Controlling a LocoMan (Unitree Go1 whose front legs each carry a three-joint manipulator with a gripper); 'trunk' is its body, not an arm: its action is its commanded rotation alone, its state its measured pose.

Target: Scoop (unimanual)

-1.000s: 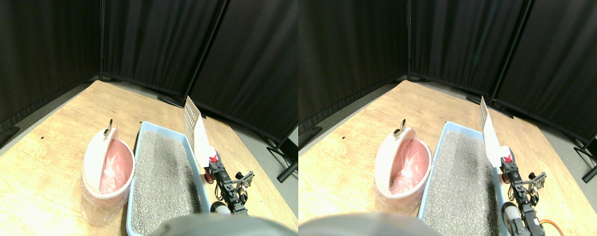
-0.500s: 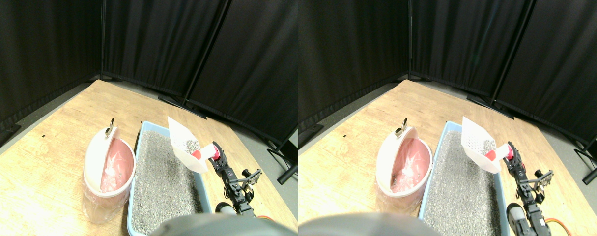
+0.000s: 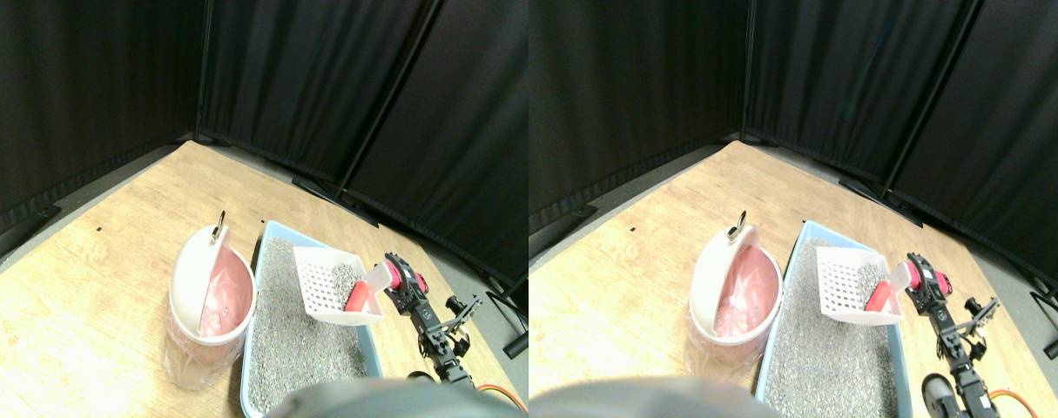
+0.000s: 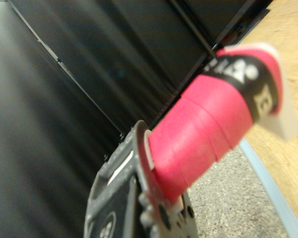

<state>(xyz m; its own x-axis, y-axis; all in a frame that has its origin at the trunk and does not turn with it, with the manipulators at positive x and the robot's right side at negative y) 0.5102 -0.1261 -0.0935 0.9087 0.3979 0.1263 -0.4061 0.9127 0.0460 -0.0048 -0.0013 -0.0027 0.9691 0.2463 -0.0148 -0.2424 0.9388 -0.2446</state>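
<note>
The white slotted scoop [image 3: 330, 290] I carry now lies nearly level over the grey litter [image 3: 298, 331], its open basket facing up and reaching out ahead of me and to my left, toward the pink bin [image 3: 211, 296]. A second ago it stood on edge, blade upright above the tray's near side; half a second ago it was tipped at a slant. So the change is a roll of my wrist that has laid the blade flat, low over the grit. The whole picture has also slid sideways, which I take as the camera moving, not the tray or the bin.

I judge this is the set-up for the dig: the blade is lined up with the surface, and a little grit already seems to sit in the basket's near corner, though I cannot tell whether the lip touches the bed.

The red wrapped handle [image 4: 203, 134] runs out of my gripper [image 3: 400, 277]. My jaws seem pressed on it, since the scoop hangs clear with nothing else bearing it, but the gap itself is hidden.

My arm [image 3: 437, 335] rises from the lower right along the near side of the blue tray [image 3: 248, 366], the forearm angled up and the wrist bent toward the tray. The bin stands just beyond the tray's far wall.
</note>
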